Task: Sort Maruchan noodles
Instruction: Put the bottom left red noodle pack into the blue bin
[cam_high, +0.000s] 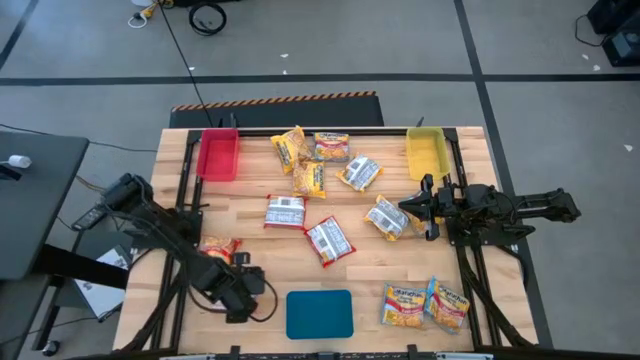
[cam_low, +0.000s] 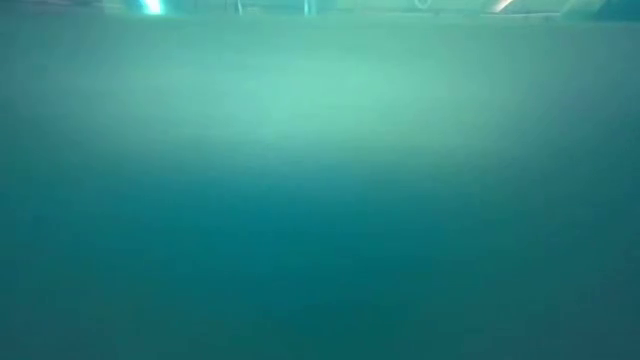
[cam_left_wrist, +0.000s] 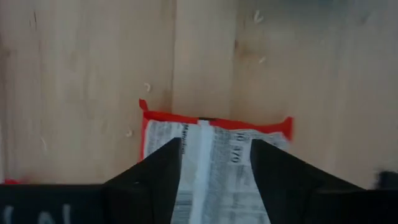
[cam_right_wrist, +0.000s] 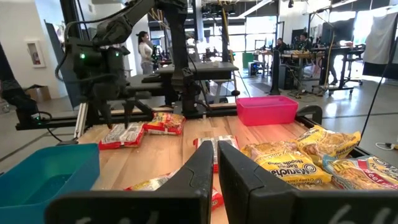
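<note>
My left gripper (cam_left_wrist: 214, 146) stands open near the table's near left corner (cam_high: 237, 298), pointing steeply down. Under it a noodle packet (cam_left_wrist: 214, 134) lies flat, its red-trimmed silvery back up; in the right wrist view the fingers (cam_right_wrist: 121, 121) stand just over this packet (cam_right_wrist: 121, 135). In the high view the arm hides it. A red-orange packet (cam_high: 220, 247) lies beside it. Several more packets (cam_high: 329, 240) are scattered over the middle of the table. My right gripper (cam_high: 432, 208) waits shut and level at the right side. My left gripper comes at the packet from above, one finger (cam_left_wrist: 155, 180) toward each long side of its back seam (cam_left_wrist: 200, 134). I cannot tell whether the fingertips touch the wrapper. The packet lies flat on the wood.
A red bin (cam_high: 218, 155) stands at the far left, a yellow bin (cam_high: 426, 152) at the far right, and a teal tray (cam_high: 320, 313) at the near edge. Two packets (cam_high: 425, 305) lie near right. People stand in the room beyond. The low view is only a teal blur.
</note>
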